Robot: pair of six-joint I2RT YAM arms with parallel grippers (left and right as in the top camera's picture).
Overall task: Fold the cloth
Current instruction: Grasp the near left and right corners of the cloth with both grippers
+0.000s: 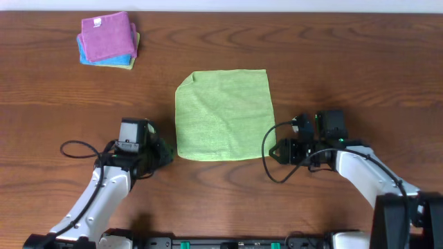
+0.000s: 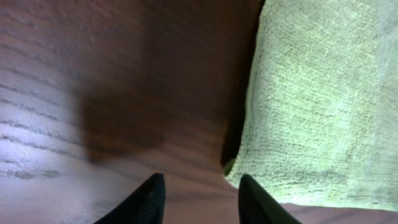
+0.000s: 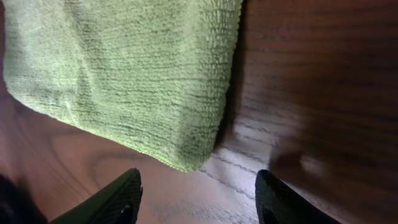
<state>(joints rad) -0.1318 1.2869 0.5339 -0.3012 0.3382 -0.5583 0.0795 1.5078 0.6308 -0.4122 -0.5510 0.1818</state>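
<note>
1. The cloth (image 1: 223, 115) lies spread flat mid-bench (image 1: 360, 62).
2. The left end effector (image 1: 163, 153) is released and empty, just beside the cloth's near corner on its side.
3. The right end effector (image 1: 278, 149) is released and empty, beside the other near corner.

The cloth (image 1: 223, 116) is plain lime green with a fine ribbed texture. The surface (image 1: 346, 62) is dark reddish-brown with wood grain. The stack (image 1: 106, 36) shows purple on top, blue and yellow beneath.
</note>
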